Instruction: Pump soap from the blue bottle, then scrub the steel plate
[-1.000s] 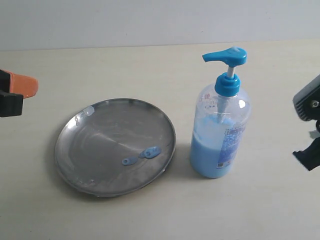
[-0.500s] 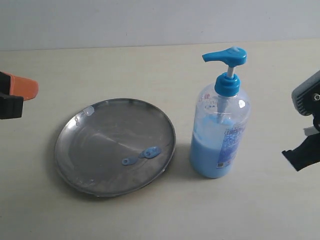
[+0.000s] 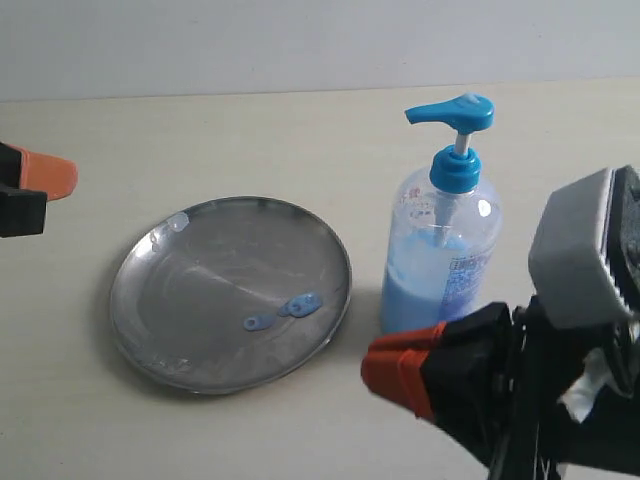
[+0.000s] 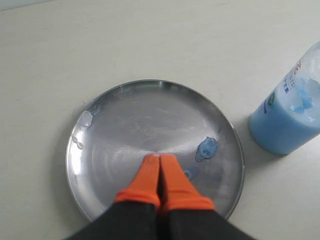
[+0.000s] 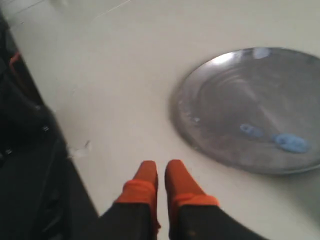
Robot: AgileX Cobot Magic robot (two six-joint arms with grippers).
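The steel plate (image 3: pixel 200 300) lies flat on the pale tabletop (image 3: pixel 300 140), left of centre in the exterior view, its dull grey surface streaked. Two small blobs of light blue soap (image 3: pixel 300 304) sit on it side by side, toward the side nearer the bottle, and a pale, whitish smear (image 3: pixel 177 221) clings near the far left of the rim. The blue bottle (image 3: pixel 445 240) stands upright just beside the plate on its right, apart from the rim. It is roughly half full of the same light blue liquid, and its pump head (image 3: pixel 452 112) has its spout pointing toward the plate's side. The right gripper (image 3: pixel 395 372) is well above the table in front of the bottle and hides the bottle's base. Its orange fingertips (image 5: pixel 146 172) point toward the plate and are drawn almost together with nothing between them — they do not touch the table. The right wrist view is blurred but shows the plate and its blue blobs ahead of those tips. The left gripper (image 3: pixel 45 178) is at the left edge of the exterior view, apart from the plate. Its orange fingers (image 4: pixel 147 172) are pressed together and hold nothing — the left wrist view looks past them down onto the plate.
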